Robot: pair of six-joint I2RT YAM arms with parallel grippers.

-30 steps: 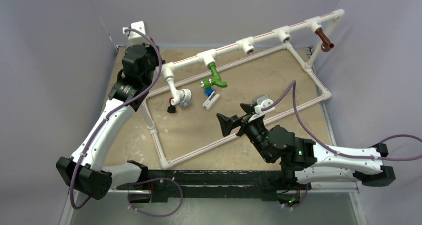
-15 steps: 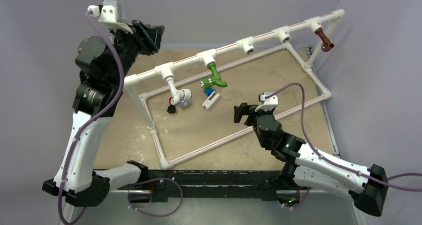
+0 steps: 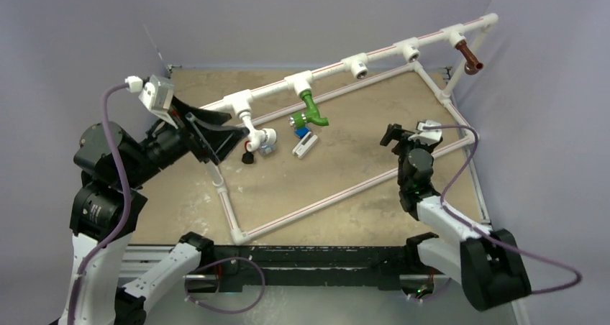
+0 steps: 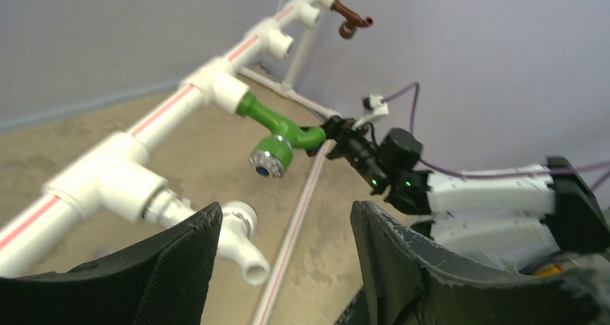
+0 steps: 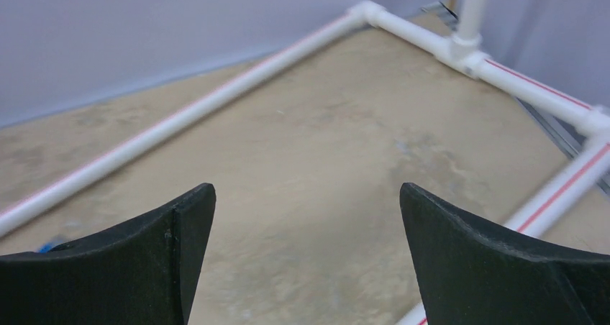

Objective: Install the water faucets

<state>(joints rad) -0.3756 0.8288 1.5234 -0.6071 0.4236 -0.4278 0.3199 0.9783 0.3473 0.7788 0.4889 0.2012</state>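
Three water faucets hang from the white pipe frame's top rail [image 3: 334, 68]. The white faucet [image 3: 253, 129] with its silvery knob sits at the left, the green faucet [image 3: 311, 110] in the middle, the brown faucet [image 3: 469, 57] at the far right. My left gripper [image 3: 229, 139] is open just left of the white faucet, holding nothing. In the left wrist view the white faucet [image 4: 239, 231] pokes out beside the left finger of the left gripper [image 4: 286, 217], with the green faucet [image 4: 277, 136] and brown faucet [image 4: 351, 20] beyond. My right gripper [image 3: 390, 134] is open and empty, as the right wrist view shows of the right gripper [image 5: 306, 195].
A small blue-and-white block [image 3: 304, 144] and a small black-and-red piece [image 3: 248, 156] lie on the tan board inside the frame. Two tee fittings [image 3: 357, 65] on the rail stand bare. The frame's floor pipes [image 5: 180, 120] ring the board. Purple walls close in behind and at the right.
My left arm rose and swung forward from the back to beside the white faucet, its jaws opening. My right arm pulled back and to the right, jaws still wide.
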